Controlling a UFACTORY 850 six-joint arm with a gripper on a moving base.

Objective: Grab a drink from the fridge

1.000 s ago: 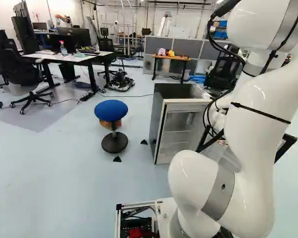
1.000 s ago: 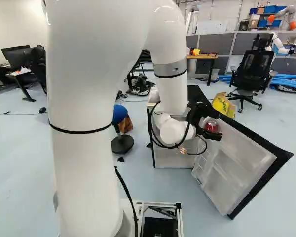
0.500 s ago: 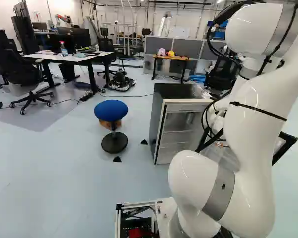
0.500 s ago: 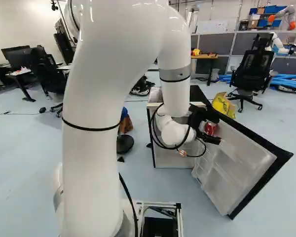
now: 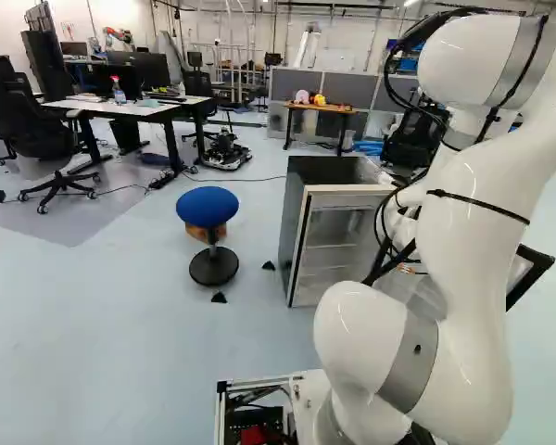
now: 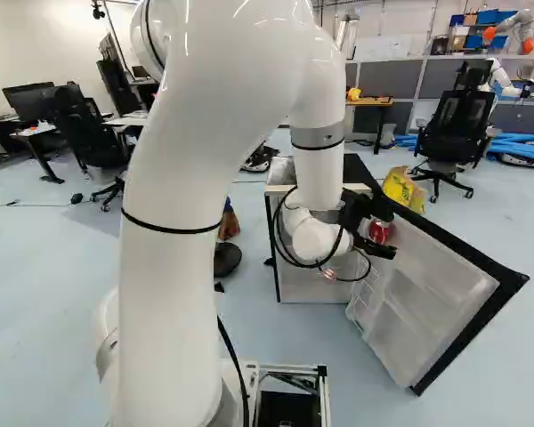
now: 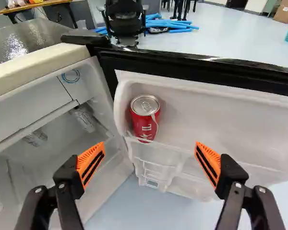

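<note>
In the right base view my gripper (image 6: pixel 391 233) is at the top of the swung-out fridge door (image 6: pixel 427 307), near a red can (image 6: pixel 379 232). The wrist view shows the gripper (image 7: pixel 150 152) open, its orange pads wide apart with nothing gripped. Ahead of the gap between them, the red can (image 7: pixel 145 120) stands upright in the door's upper shelf (image 7: pixel 182 120), touched by neither finger. Two pale cans (image 7: pixel 84 119) (image 7: pixel 36 138) are inside the fridge, beyond one finger. The fridge body (image 5: pixel 338 246) stands beside my arm in the left base view.
A blue stool (image 5: pixel 208 206) stands near the fridge. A yellow bag (image 6: pixel 403 189) and a black office chair (image 6: pixel 454 129) are behind the door. Another robot (image 6: pixel 513 28) is at the far right. Desks (image 5: pixel 120 107) stand far left.
The arm's upper links have swung rightward in the right base view and slightly leftward in the left one. The gripper has shifted only a little, beside the unmoved red can. The base has stayed put.
</note>
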